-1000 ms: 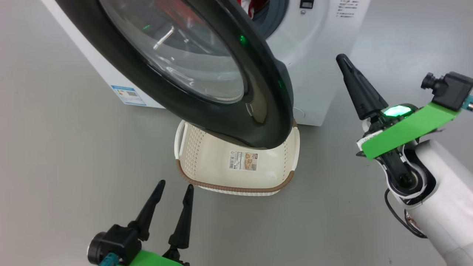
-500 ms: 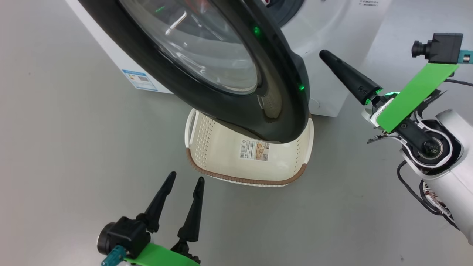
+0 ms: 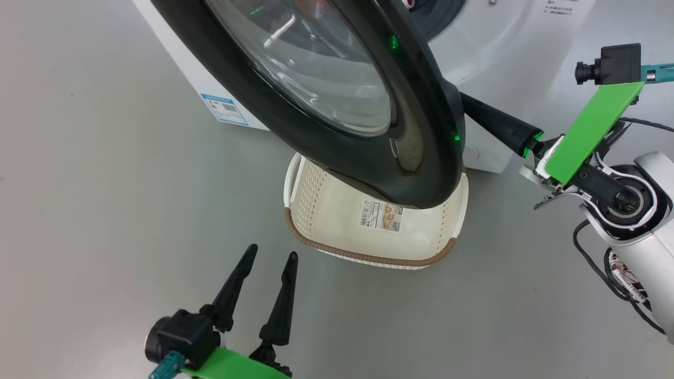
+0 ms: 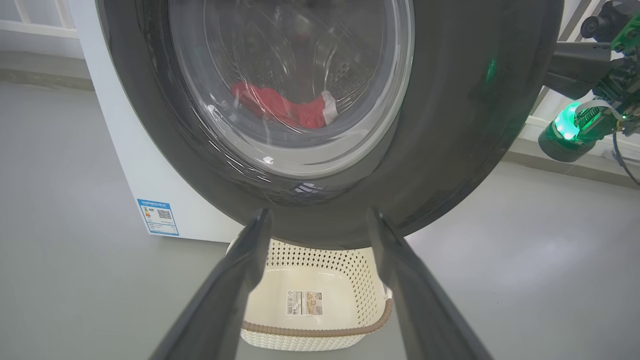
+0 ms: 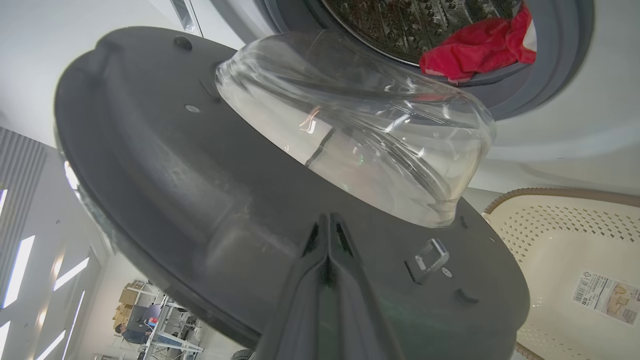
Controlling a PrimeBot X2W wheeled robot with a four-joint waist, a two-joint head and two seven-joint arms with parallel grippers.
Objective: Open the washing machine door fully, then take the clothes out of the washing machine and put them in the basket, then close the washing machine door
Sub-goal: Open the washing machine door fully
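Round glossy black-rimmed door [image 3: 421, 131] ajar, 12 o'clock, above cream perforated plastic basket [image 3: 368, 258]. Red fabric clothes [image 5: 475, 47] inside white washing machine [image 3: 505, 47]. Left tool [image 3: 273, 251], 7 o'clock, spread, empty. Right tool [image 5: 328, 220], 3 o'clock, closed behind door.

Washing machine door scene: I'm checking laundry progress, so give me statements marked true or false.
1. The door stands open above the basket. True.
2. The clothes lie in the basket. False: they are in the drum.
3. The left gripper is open. True.
4. The right gripper holds the clothes. False: it is shut and empty, at the door's inner face.
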